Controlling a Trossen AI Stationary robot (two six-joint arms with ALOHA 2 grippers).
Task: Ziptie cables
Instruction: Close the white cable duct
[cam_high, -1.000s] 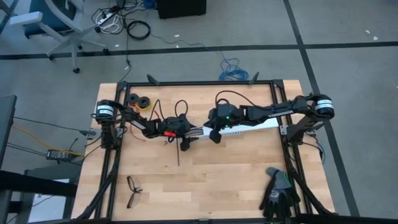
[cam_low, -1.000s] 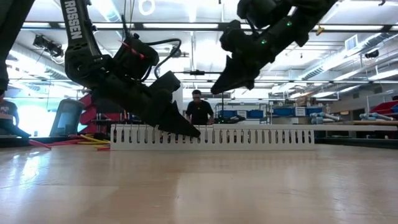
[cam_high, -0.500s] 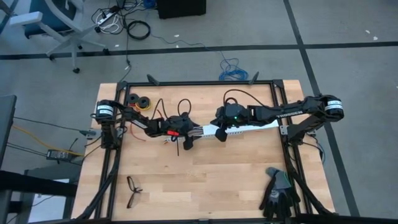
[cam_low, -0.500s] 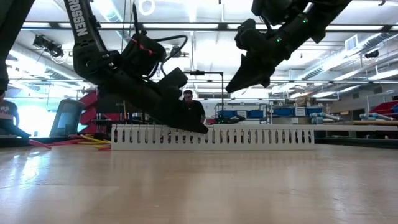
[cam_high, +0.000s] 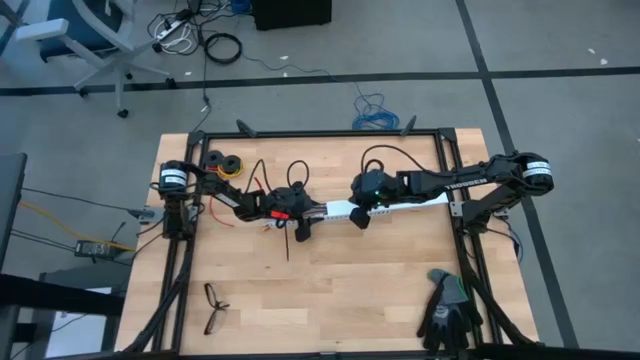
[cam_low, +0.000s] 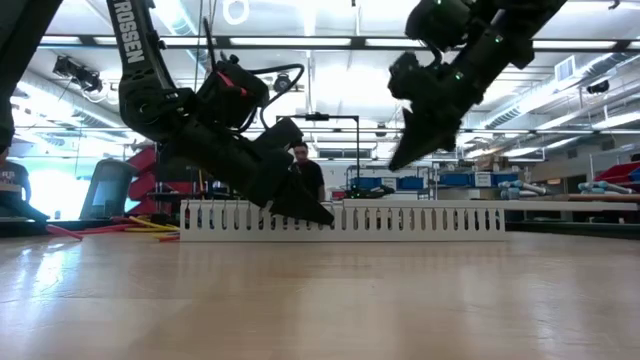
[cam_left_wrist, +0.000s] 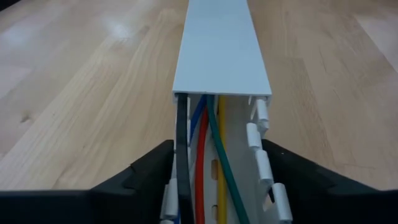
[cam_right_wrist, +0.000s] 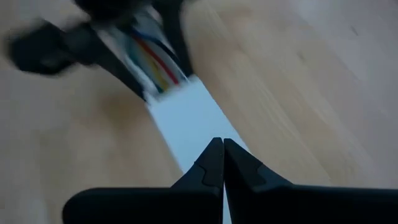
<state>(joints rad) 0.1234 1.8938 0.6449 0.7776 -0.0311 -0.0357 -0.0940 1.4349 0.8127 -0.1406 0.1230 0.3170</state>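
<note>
Item: cables (cam_left_wrist: 200, 186), coloured bundle lying inside the white slotted strip (cam_high: 385, 211), running out between the left gripper's (cam_left_wrist: 214, 163) spread fingers, which straddle the strip's open end without yet pinching it
Handling, judged: close squarely on both slotted walls, keeping wires clear of the pads
Right gripper (cam_right_wrist: 222, 163): fingers pressed together, just above the strip's lid, beyond the left fingers
Bench (cam_high: 380, 290): pale wood; eyeglasses (cam_high: 214, 306), gloves (cam_high: 446, 308) well apart
Room: workshop, 2 people (cam_low: 309, 176) behind

Industrial lab: ceiling strip lights (cam_low: 300, 43), workbenches (cam_low: 560, 200) (floor cables (cam_high: 222, 47)).
</note>
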